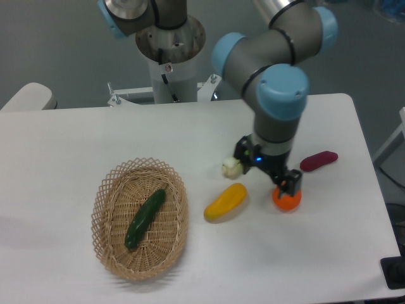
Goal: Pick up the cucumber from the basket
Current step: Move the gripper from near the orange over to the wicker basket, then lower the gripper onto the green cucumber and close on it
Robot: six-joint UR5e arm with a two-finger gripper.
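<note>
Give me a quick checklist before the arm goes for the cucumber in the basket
1. Cucumber visible and unobstructed: ok.
2. Cucumber lying inside the basket: ok.
3. Pincer above the cucumber: not ok, it is over by the orange fruit.
4. Pincer empty: ok, the jaws are open with nothing in them.
5. Path toward the basket: not ok if low, the yellow pepper lies between.
</note>
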